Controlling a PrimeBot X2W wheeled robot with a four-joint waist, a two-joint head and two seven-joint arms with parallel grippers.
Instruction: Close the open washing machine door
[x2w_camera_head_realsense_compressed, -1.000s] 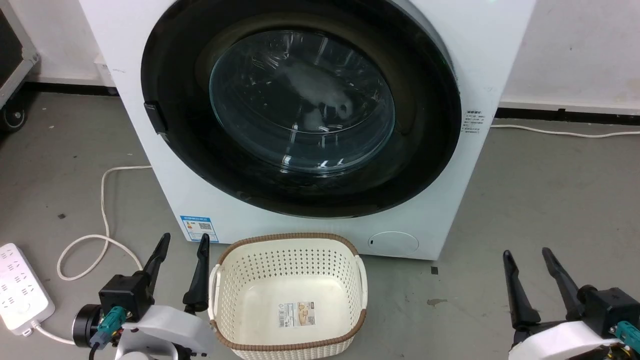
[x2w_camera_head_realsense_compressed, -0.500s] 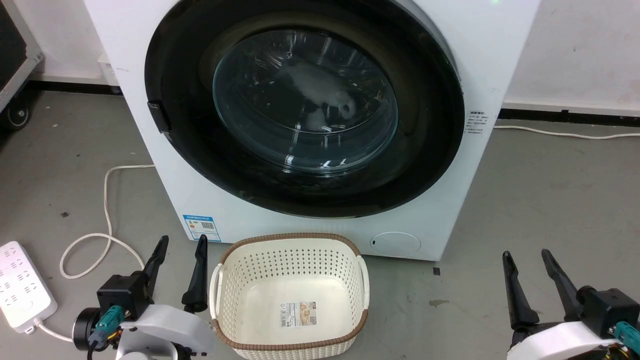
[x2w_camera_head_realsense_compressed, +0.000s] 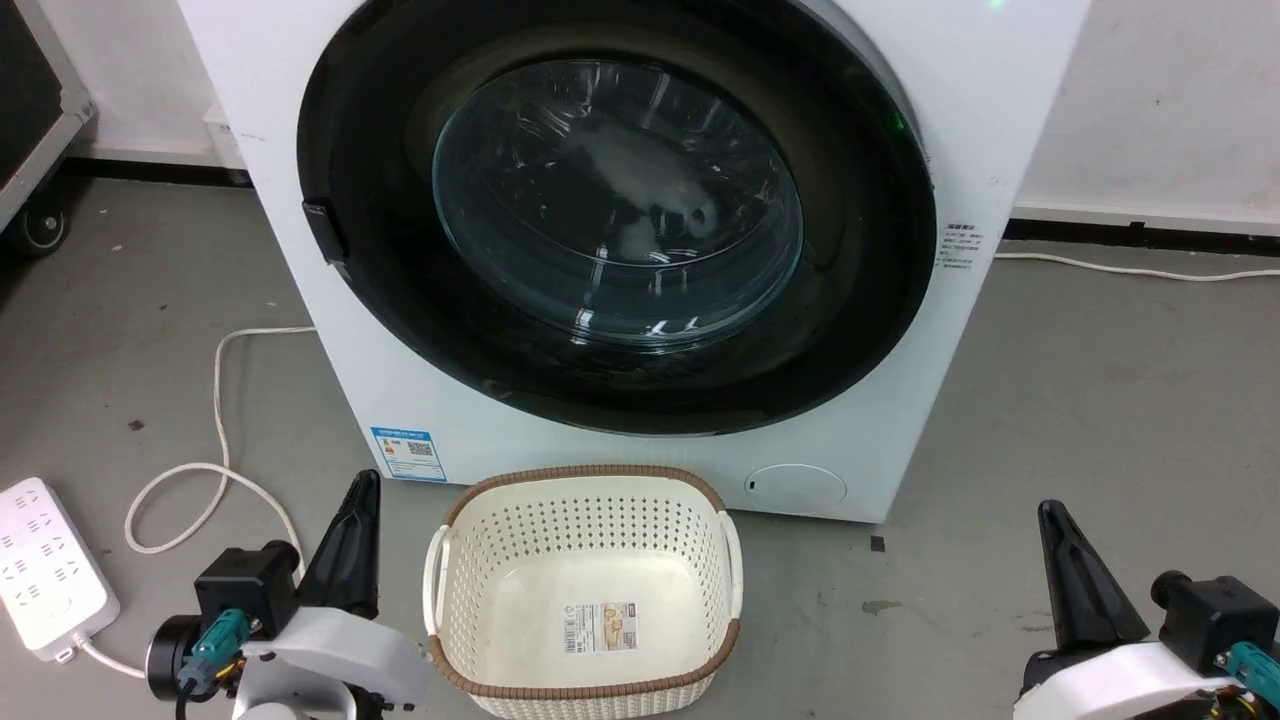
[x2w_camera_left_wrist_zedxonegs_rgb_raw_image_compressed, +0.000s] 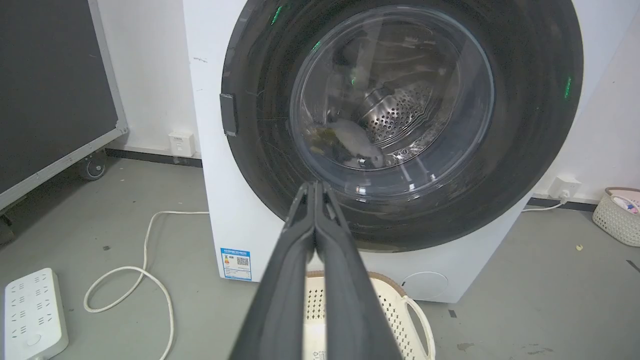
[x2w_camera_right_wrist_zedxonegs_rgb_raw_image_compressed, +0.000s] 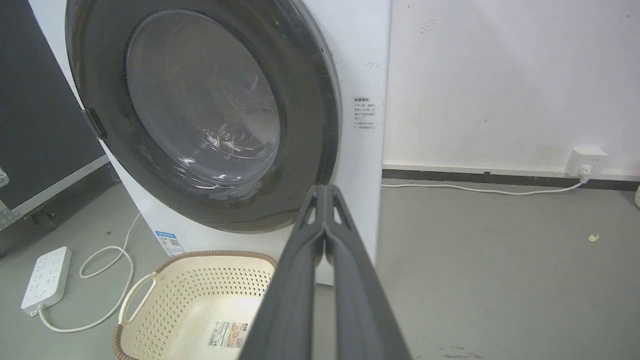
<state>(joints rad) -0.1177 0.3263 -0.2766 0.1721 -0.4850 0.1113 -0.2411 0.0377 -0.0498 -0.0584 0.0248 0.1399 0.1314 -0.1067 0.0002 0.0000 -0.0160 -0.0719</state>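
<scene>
The white washing machine (x2w_camera_head_realsense_compressed: 640, 460) fills the upper middle of the head view. Its glossy black round door (x2w_camera_head_realsense_compressed: 380, 290) with the bulging glass bowl (x2w_camera_head_realsense_compressed: 617, 200) lies flat against the front, with its latch tab at the left rim. The door (x2w_camera_left_wrist_zedxonegs_rgb_raw_image_compressed: 260, 150) and the machine (x2w_camera_left_wrist_zedxonegs_rgb_raw_image_compressed: 210, 150) also face the left wrist camera, steel drum visible through the glass. The right wrist view catches the door (x2w_camera_right_wrist_zedxonegs_rgb_raw_image_compressed: 310, 125) from the side, flush with the machine (x2w_camera_right_wrist_zedxonegs_rgb_raw_image_compressed: 365, 60). My left gripper (x2w_camera_head_realsense_compressed: 362, 490) sits low at the left, shut and empty. Low at the right, my right gripper (x2w_camera_head_realsense_compressed: 1052, 515) is also shut and empty.
A cream perforated basket (x2w_camera_head_realsense_compressed: 440, 570) stands empty on the grey floor just before the machine, between my arms. A white power strip (x2w_camera_head_realsense_compressed: 40, 565) and looped cable (x2w_camera_head_realsense_compressed: 215, 400) lie at the left. A wheeled black case (x2w_camera_head_realsense_compressed: 30, 110) stands at the far left; another cable (x2w_camera_head_realsense_compressed: 1130, 268) runs along the right wall.
Both grippers have gone from open to shut. The head view has drifted slightly, shifting the machine a little to the right.
</scene>
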